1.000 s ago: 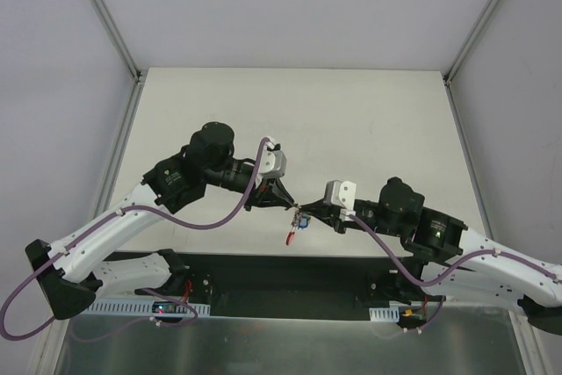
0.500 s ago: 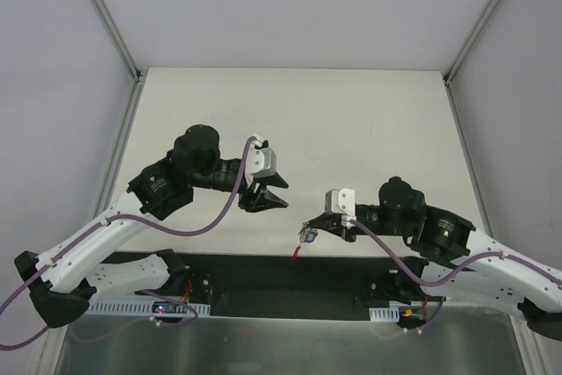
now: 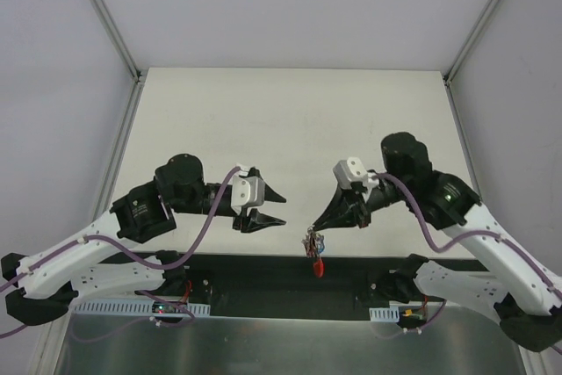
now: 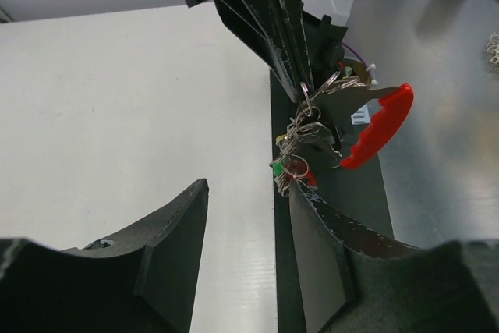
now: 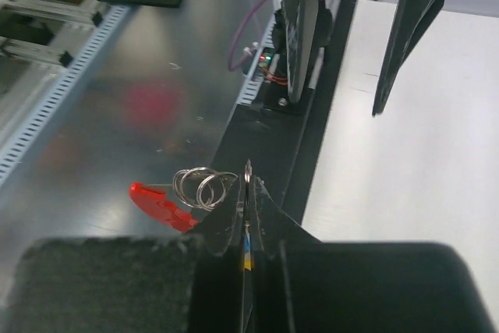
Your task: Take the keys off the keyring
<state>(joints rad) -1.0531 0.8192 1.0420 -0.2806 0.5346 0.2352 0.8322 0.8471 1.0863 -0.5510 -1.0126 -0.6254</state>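
Observation:
My right gripper (image 3: 319, 225) is shut on the keyring (image 5: 248, 171) and holds the bunch of keys (image 3: 313, 244) in the air over the table's near edge. A red-headed key (image 3: 318, 264) hangs lowest; it also shows in the left wrist view (image 4: 377, 126) and the right wrist view (image 5: 161, 204). Small silvery rings (image 5: 199, 186) hang beside the right fingertips. Green and red bits show in the bunch (image 4: 300, 150). My left gripper (image 3: 280, 207) is open and empty, a short way left of the keys, its fingers (image 4: 173, 247) pointing at them.
The white table (image 3: 290, 129) lies behind both arms. A black rail (image 3: 290, 274) and a metal shelf (image 3: 290, 340) run along the near edge under the hanging keys. Slanted frame posts (image 3: 105, 15) stand at the table's far corners.
My right gripper has lifted and swung the bunch of keys out over the near edge. My left gripper has let go of the keys, pulled back to the left and opened.

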